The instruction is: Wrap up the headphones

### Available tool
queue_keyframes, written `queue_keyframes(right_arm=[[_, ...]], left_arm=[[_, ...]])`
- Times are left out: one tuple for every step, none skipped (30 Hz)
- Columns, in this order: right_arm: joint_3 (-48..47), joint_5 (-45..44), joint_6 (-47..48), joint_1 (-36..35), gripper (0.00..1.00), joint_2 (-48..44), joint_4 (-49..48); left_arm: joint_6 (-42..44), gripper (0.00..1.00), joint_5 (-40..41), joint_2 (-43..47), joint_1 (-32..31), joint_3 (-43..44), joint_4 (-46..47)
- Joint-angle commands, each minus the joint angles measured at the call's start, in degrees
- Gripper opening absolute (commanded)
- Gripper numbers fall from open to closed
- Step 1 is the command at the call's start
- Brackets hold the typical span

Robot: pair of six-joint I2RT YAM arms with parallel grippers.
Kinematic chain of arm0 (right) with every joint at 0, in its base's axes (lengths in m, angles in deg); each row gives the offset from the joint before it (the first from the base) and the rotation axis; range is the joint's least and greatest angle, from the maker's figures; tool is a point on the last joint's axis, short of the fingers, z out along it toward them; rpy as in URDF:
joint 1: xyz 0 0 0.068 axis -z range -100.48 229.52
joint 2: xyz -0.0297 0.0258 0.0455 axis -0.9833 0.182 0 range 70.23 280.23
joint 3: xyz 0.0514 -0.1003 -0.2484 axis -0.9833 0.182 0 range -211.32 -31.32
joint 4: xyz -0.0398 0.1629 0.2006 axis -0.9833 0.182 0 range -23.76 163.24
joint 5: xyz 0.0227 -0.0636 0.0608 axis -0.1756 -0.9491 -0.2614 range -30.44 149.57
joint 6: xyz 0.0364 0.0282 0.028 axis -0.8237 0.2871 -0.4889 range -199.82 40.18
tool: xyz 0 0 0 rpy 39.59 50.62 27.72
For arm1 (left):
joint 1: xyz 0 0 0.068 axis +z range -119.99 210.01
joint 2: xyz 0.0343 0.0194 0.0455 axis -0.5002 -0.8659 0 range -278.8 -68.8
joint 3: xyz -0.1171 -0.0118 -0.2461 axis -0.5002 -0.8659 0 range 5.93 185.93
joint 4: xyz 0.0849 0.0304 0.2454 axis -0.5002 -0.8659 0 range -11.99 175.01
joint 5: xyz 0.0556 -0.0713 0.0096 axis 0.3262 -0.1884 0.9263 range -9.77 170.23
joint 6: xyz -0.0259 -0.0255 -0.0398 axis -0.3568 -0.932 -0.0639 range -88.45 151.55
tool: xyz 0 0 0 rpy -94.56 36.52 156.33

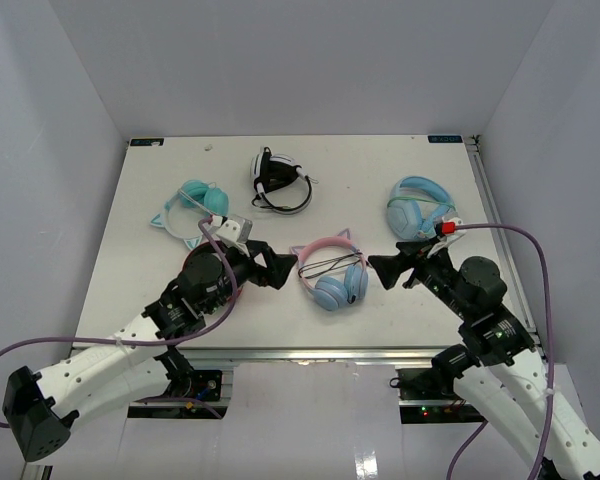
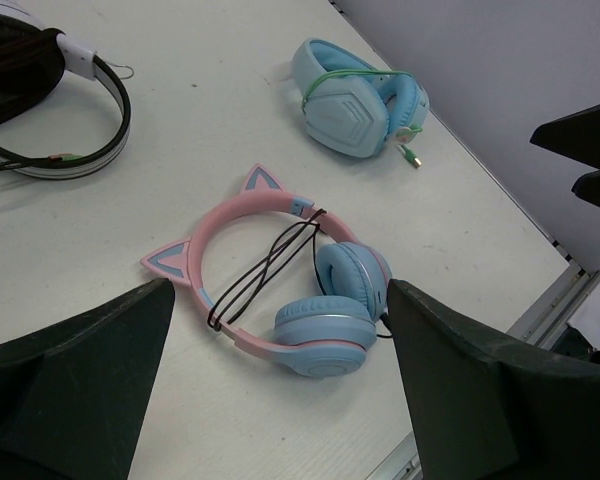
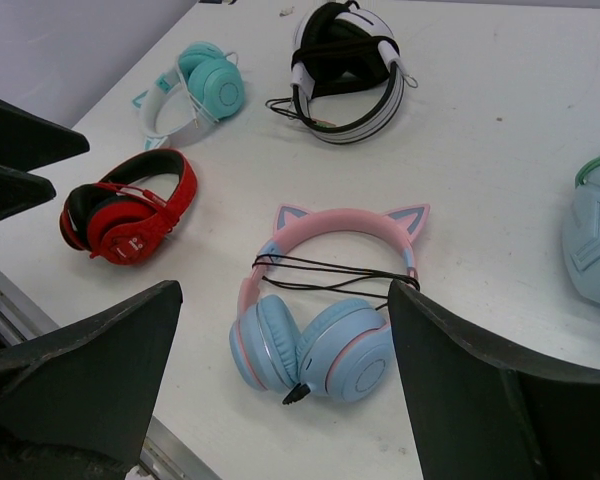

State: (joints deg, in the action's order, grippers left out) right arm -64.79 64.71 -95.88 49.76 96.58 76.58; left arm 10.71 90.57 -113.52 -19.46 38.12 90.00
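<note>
The headphones lie flat near the table's front edge, with a pink cat-eared headband and light blue ear cups folded together. Their thin black cable runs in a few strands across the headband's arch, and its plug sticks out beside the cups. My left gripper is open and empty just left of them. My right gripper is open and empty just right of them. They show between the open fingers in the left wrist view and the right wrist view.
A teal pair with a white band lies at the back left, a black-and-white pair at the back middle and an all-light-blue pair at the right. A red pair lies under my left arm. The table's metal front edge is close.
</note>
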Motion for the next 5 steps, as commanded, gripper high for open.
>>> queue_keyframes(right_arm=[[0.63,0.38,0.68,-0.25,0.9,-2.11,-2.87],[0.69,-0.02,0.56,-0.29,0.9,-2.27,-2.86],[0.75,-0.65,0.44,-0.23,0.9,-2.33,-2.8],[0.74,-0.95,0.38,-0.24,0.9,-2.29,-2.78],[0.7,-1.12,0.34,-0.28,0.9,-2.21,-2.78]], left_arm=[[0.27,0.98,-0.63,1.03,-0.27,-0.77,1.61],[0.29,0.98,-0.73,1.07,-0.27,-0.86,1.68],[0.34,0.98,-0.96,1.25,-0.27,-1.03,1.96],[0.39,0.98,-1.44,1.5,-0.27,-1.2,2.34],[0.43,0.98,-2.03,1.8,-0.27,-1.37,2.76]])
